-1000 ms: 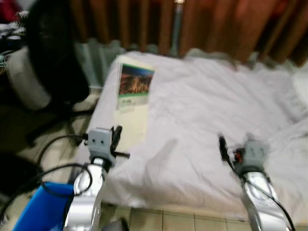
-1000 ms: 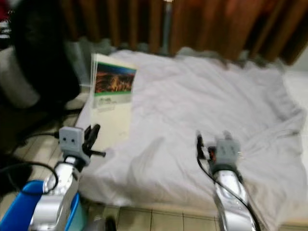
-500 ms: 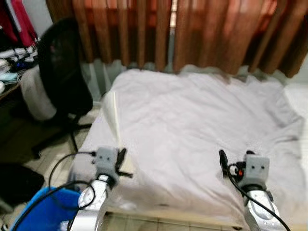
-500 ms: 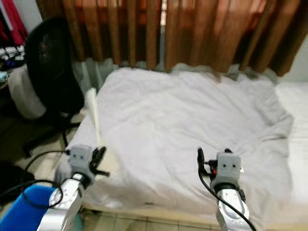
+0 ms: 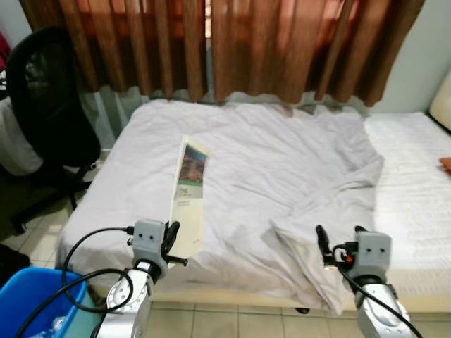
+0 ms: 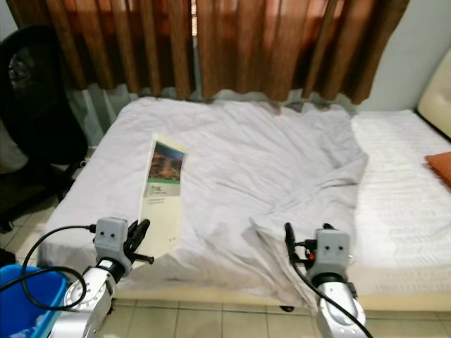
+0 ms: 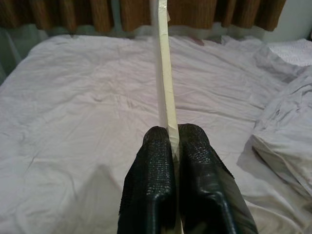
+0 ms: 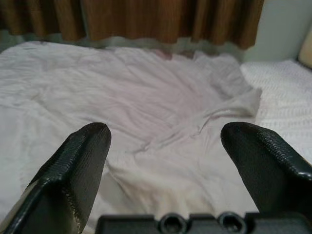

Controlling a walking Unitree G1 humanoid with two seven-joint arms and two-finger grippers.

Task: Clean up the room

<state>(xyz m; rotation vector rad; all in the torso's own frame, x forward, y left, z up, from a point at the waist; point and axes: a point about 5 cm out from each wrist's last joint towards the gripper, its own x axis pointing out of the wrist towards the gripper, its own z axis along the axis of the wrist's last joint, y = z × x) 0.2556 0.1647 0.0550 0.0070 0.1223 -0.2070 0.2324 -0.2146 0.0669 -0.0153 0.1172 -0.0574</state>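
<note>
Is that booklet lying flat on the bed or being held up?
Held up, tilted on edge: the left gripper has its jaws shut on the booklet, above the white sheet.

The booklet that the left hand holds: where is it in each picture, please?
Left eye view: booklet, left of centre, above the left hand.
Right eye view: same booklet, left of centre.
Left wrist view: edge-on strip between the fingers.
Right wrist view: not in it.
Shared landmark: brown curtain.

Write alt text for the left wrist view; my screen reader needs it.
Two black fingers of the left gripper pinch a thin booklet seen edge-on, standing upright over a bed covered by a rumpled white sheet. Brown curtains hang behind the bed.
</note>
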